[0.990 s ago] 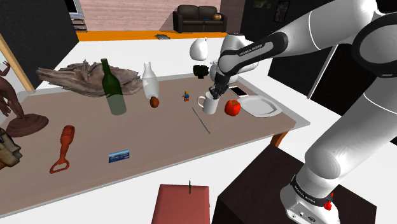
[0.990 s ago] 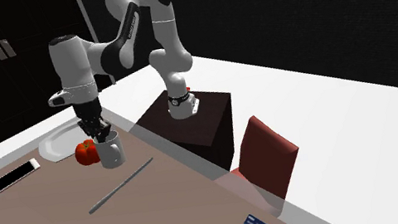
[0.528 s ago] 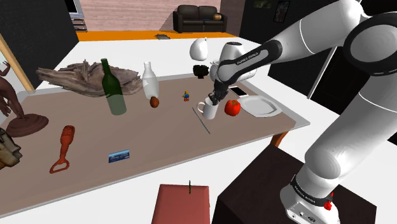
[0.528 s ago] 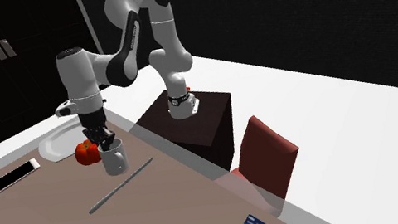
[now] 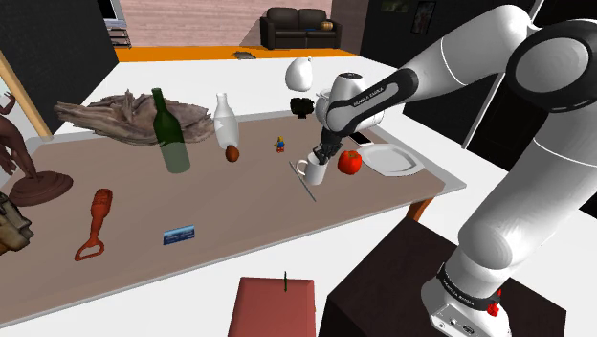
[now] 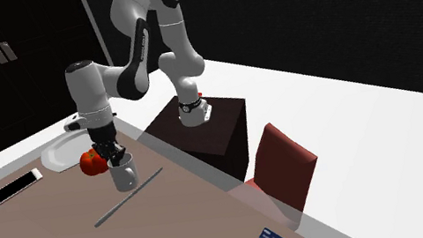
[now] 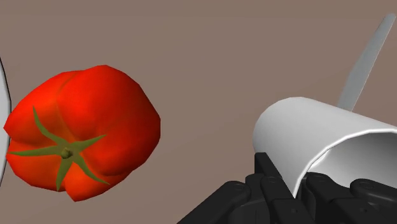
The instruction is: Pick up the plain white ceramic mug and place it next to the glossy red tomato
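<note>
White mug [image 5: 313, 174] held at rim by black end effector [image 5: 320, 159], jaws pinched on wall, low over brown tabletop [image 5: 239, 206]; contact with tabletop unclear. Red tomato [image 5: 350, 162] just beside mug, shoulder view's right, not touching. White plate [image 5: 396, 165] farther right, past tomato.

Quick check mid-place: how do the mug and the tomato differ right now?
The mug is plain white, the tomato glossy red with a green stalk. The mug is a hollow open cylinder; the tomato is a lumpy round. The gripper clasps the mug's wall, while the tomato lies free on the table. Both are close together at one end of the table, a gap between them.
</note>
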Robot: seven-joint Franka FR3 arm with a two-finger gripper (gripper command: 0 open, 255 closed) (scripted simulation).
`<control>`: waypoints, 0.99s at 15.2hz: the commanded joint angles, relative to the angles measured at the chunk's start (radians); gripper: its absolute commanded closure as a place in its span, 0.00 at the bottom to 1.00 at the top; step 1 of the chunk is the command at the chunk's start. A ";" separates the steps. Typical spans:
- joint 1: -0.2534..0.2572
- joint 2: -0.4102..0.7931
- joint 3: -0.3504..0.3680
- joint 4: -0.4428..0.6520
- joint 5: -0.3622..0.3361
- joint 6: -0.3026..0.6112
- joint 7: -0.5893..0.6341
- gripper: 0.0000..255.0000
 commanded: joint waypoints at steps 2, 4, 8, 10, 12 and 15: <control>0.000 0.000 0.000 -0.001 0.000 0.001 0.000 1.00; 0.000 0.000 0.000 -0.001 0.000 0.001 0.000 1.00; 0.000 0.000 0.000 -0.001 0.000 0.001 0.000 0.00; 0.000 0.000 0.000 -0.001 0.000 0.001 0.000 0.00; -0.001 -0.053 -0.001 0.012 0.012 -0.063 -0.009 0.00; -0.001 -0.096 -0.004 0.027 0.021 -0.122 -0.015 0.00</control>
